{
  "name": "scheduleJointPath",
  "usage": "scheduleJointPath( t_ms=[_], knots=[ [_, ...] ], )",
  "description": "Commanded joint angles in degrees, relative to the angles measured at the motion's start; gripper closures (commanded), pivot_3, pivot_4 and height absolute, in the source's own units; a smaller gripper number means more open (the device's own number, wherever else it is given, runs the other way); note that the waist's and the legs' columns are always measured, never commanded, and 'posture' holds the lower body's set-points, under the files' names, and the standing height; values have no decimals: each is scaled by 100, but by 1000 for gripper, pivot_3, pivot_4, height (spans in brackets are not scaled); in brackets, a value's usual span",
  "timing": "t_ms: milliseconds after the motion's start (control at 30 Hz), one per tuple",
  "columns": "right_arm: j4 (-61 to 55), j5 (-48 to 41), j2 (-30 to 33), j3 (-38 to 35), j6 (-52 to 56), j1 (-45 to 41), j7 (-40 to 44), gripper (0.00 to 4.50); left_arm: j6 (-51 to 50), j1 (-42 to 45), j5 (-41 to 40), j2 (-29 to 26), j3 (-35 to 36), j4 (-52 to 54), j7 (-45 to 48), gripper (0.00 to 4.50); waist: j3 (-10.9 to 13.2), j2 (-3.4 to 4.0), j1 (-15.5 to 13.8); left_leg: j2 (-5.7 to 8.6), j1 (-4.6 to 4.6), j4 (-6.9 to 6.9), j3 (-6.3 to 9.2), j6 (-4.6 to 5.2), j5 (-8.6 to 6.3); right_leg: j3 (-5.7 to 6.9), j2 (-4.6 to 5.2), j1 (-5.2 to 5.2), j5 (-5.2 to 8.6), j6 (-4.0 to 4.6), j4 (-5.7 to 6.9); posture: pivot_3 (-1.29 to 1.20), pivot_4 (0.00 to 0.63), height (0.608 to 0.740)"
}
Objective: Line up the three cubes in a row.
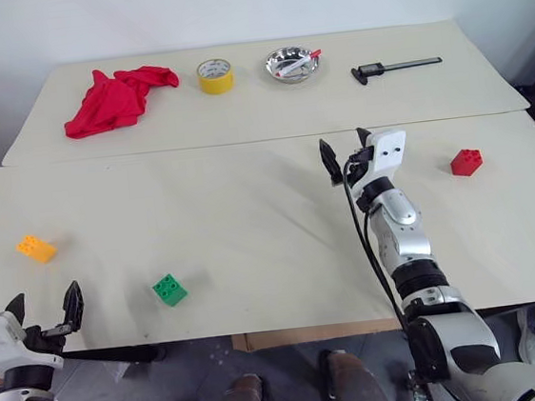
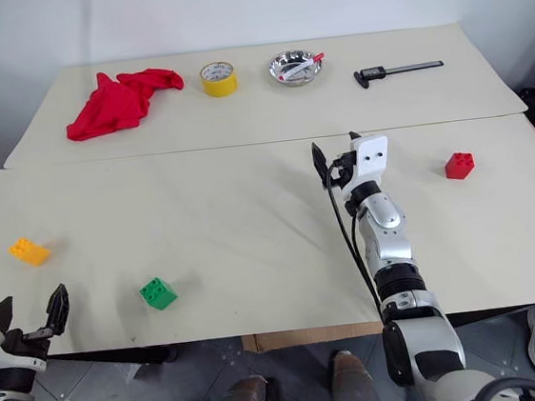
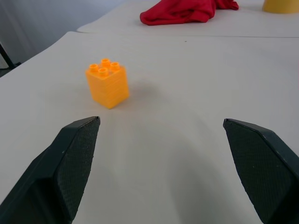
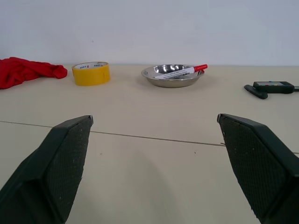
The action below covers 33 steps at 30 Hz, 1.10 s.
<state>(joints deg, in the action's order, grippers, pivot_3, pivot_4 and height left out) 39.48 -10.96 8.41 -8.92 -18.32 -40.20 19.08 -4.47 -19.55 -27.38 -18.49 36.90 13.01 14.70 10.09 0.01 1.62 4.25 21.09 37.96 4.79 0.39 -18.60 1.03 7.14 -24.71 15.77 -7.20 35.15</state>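
A big pale table [image 1: 254, 250] has three little toy bricks on it, and they are far apart from each other. Think of the front table as a clock seen from the robot's head. The orange brick [image 1: 36, 249] sits out at 9 o'clock, close to the left edge. The green brick [image 1: 170, 289] sits at about 7 o'clock, near the front edge. The red brick [image 1: 466, 162] sits at about 3 o'clock, over by the right edge. They do not make a row.

The left gripper [image 1: 45, 313] hangs at the front left corner, at about 8 o'clock. Its two black fingers [image 3: 70, 163] are wide apart and hold nothing. The orange brick stands a little way in front of it, with its bumps facing up.

The right gripper [image 1: 347, 154] is out over the middle of the table, a bit to the right. Its fingers [image 4: 56, 163] are wide apart too, and nothing is between them. It is well apart from the red brick.

A second table top sits behind, at 12 o'clock. On it, from left to right, are a red cloth [image 1: 113, 100], a yellow tape roll [image 1: 215, 76], a shiny bowl [image 1: 291, 64] with a red-capped pen [image 4: 181, 71] in it, and a black measuring tool [image 1: 395, 68].
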Motion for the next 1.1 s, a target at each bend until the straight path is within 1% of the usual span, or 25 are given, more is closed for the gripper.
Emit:
scheduleJointPath(
  t_ms=[33,100,167,200,233,267,333,400,467,500,600,667,733,833,900,933,1033,1100],
  knots=[
    [-312,-56,-17,23,-11,-18,76,0,-69,-179,-33,-237,65,302,229,9,0,0,2,-1,0,0,0,0,0,0,0,0,0,0,0,0,150,740],
    [-559,-204,23,66,77,30,393,0,-183,19,-288,-308,146,653,160,9,0,0,-1,-1,0,0,0,0,0,-1,-1,0,0,0,0,0,150,740],
    [-1578,-1012,161,137,631,304,1430,0,-416,314,-510,-751,102,977,431,9,1,-2,-34,-2,1,0,1,0,0,0,0,0,0,0,-2,0,150,740],
    [-2205,-1427,417,189,1255,500,1886,0,-609,586,-732,-1055,23,1036,675,9,1,-2,-54,-4,10,4,14,-1,0,6,-1,1,0,0,-7,0,150,740],
    [-2743,-1568,788,271,1650,698,2271,0,-817,882,-957,-1405,-138,1058,1025,9,3,2,-107,-5,10,5,16,-4,-2,7,-3,2,0,1,-6,0,150,740],
    [-3103,-1619,1062,322,1927,843,2464,0,-972,1068,-1126,-1625,-236,1071,1252,9,4,4,-189,-3,12,7,21,-3,-2,10,-1,4,0,1,-6,0,150,740],
    [-3781,-1859,1688,219,2508,1157,2751,0,-1351,1506,-1317,-2196,-699,1030,1880,9,1,11,-201,4,10,11,26,5,-6,15,5,15,-1,2,-15,0,150,740],
    [-4371,-2165,2262,-103,3056,1512,2796,0,-1410,1910,-1129,-2709,-1278,783,2634,9,1,11,-180,18,6,8,20,22,-16,9,14,24,-3,-1,-27,0,150,740],
    [-4874,-2346,2690,-387,3409,1898,2793,0,-1073,2207,-893,-2879,-1611,424,3220,9,1,11,-156,17,10,0,15,27,-21,10,13,22,-4,-3,-26,0,150,740],
    [-5161,-2475,2959,-700,3607,2258,2816,0,-893,2443,-660,-2952,-1869,162,3445,9,2,10,-123,15,9,-8,11,26,-23,10,13,18,-4,-3,-29,0,150,740],
    [-5672,-2623,3494,-1706,3798,3454,3016,0,-547,3087,-210,-2885,-2413,-448,3758,9,2,10,-179,-7,10,-37,-17,20,-26,25,-5,1,-2,-1,-46,0,150,740],
    [-5715,-2583,3535,-2318,3492,4209,3298,0,-376,3365,-56,-2731,-2623,-709,3858,9,3,8,-221,-11,8,-45,-27,20,-26,30,-9,-1,-3,-1,-50,0,150,740],
    [-5604,-2450,3594,-2784,3416,4905,3488,0,-207,3566,115,-2600,-2818,-985,4001,9,4,3,-225,-14,-1,-46,-50,26,-29,27,-16,4,-8,-10,-57,0,150,740],
    [-5108,-2211,3456,-3206,3133,5471,3441,0,-346,3745,95,-2453,-3059,-1215,4285,9,4,2,-203,-12,-9,-34,-78,43,-38,-1,-17,13,-21,-34,-68,0,150,740],
    [-4615,-2059,3276,-3313,2914,5389,3095,0,-405,3880,74,-2321,-3168,-1250,4348,9,5,-9,-181,-9,-11,-17,-80,50,-41,-7,-16,21,-27,-44,-69,0,150,740],
    [-4388,-1860,3235,-3245,2727,5184,2853,0,-473,3937,65,-2284,-3189,-1218,4330,9,6,-10,-168,-9,-11,-5,-80,53,-43,-11,-16,23,-28,-46,-67,0,150,740],
    [-4246,-1593,3359,-2909,3354,4490,1973,0,-622,4020,58,-2268,-3149,-1159,4305,9,8,-11,-120,-5,-12,10,-93,54,-43,-30,-11,14,-30,-47,-64,0,150,740],
    [-4290,-1595,3420,-2762,3718,4016,1620,0,-675,4024,42,-2286,-3097,-1104,4294,9,6,-4,-101,-11,-25,8,-100,48,-41,-38,-13,14,-29,-45,-54,0,150,740]
  ],
)
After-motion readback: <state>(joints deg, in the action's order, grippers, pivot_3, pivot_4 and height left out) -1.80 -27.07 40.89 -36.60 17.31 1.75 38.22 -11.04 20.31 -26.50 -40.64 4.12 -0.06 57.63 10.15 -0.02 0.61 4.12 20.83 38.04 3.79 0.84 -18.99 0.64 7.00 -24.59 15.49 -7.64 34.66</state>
